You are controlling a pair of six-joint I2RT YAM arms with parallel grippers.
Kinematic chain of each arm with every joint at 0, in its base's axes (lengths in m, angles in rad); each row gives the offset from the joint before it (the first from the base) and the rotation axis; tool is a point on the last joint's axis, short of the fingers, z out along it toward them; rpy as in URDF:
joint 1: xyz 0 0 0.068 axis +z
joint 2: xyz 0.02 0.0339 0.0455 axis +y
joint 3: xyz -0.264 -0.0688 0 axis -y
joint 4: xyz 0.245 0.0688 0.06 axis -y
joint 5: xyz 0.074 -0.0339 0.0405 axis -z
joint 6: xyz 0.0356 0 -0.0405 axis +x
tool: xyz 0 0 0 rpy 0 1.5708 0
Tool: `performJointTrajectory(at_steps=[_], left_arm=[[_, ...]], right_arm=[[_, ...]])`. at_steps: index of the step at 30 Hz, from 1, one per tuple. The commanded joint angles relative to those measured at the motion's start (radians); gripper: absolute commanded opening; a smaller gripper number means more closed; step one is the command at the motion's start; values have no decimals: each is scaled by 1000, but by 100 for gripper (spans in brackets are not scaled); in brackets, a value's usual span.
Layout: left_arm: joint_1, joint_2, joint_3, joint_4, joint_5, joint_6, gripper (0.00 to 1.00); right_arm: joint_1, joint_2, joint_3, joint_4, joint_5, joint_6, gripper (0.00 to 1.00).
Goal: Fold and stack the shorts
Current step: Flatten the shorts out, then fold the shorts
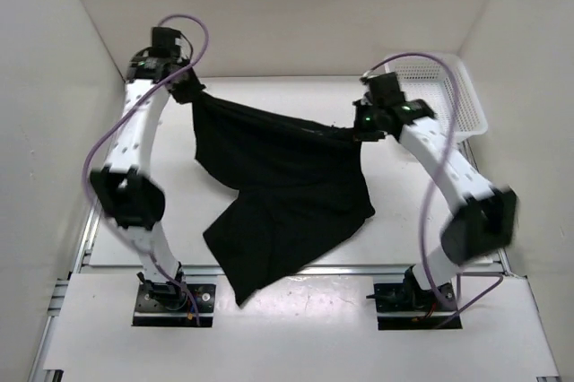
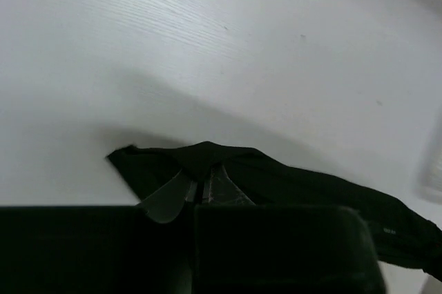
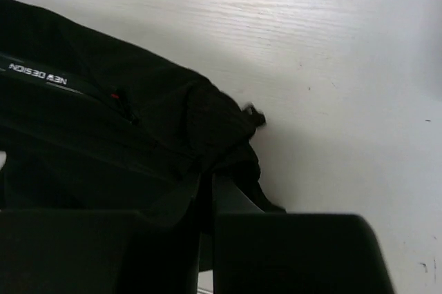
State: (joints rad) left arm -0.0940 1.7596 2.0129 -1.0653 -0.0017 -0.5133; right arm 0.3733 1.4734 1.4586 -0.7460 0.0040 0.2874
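Arm bases: the left arm's base (image 1: pixel 170 297) and the right arm's base (image 1: pixel 414 297) are bolted at the near edge of the white wooden table (image 1: pixel 421 221), each trailing a purple cable.
Shorts, near end: the plain black soft fabric shorts (image 1: pixel 287 194) lie between the arms. One leg points at the near edge and its tip reaches over the table's front rail.
Shorts, middle: the fabric spreads across the table's centre, rumpled, with a notch between the two legs on the left side.
Shorts, far end: the top edge is pulled into a line from far left to right of centre, one corner in each claw.
Band: the right wrist view shows a dark band with small white lettering (image 3: pixel 38 73) and a tiny red mark (image 3: pixel 114 95).
Left gripper (image 1: pixel 191 88): clenched on the far-left corner of the shorts, the cloth bunched over its fingertips, a shadow on the table beyond.
Right gripper (image 1: pixel 359 131): clenched on the right corner, cloth gathered into a knot at its tips.
Basket: a white plastic mesh basket (image 1: pixel 468 104) sits in the far right corner, behind the right arm, apart from the shorts.
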Motion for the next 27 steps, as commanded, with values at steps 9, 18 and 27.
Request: performJointTrajectory(at_steps=[9,18,27], left_arm=[[73,547,527,-50,-81,90,10],[83,434,391,-7,-37,99,10],[37,-22,-3,-42,-26,55,10]], right_arm=[[-91,707,515,50,90,-25,0],[-112,664,498,33,24,-16,0],[-103,474,280,71,11,15,0]])
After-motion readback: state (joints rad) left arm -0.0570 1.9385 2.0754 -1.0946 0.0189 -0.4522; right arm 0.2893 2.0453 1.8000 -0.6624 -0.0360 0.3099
